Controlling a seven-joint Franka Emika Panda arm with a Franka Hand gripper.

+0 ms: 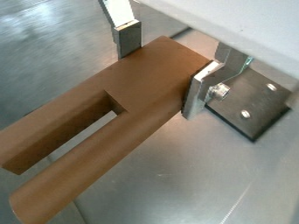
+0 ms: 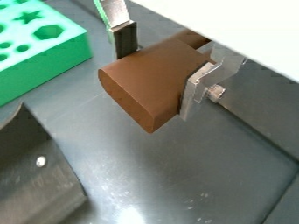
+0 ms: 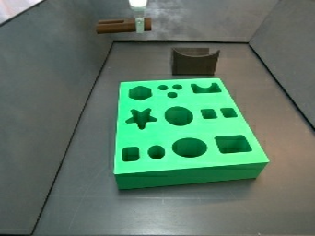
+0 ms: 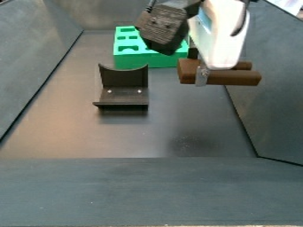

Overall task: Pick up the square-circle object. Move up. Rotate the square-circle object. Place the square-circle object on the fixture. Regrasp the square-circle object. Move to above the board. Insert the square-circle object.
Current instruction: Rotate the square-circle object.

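The square-circle object is a brown block with two parallel prongs. My gripper is shut on its solid end, one silver finger on each side, and the prongs point away level. It hangs in the air in both side views, above and beside the fixture, apart from it. The fixture is dark, with a notched top, and stands behind the green board. In a wrist view the block's blunt end shows, with the board off to one side.
Grey walls close in the dark floor on the sides. The fixture's base plate with screws lies just beyond the held block in a wrist view. The board's cutouts include a star, a hexagon, circles and squares.
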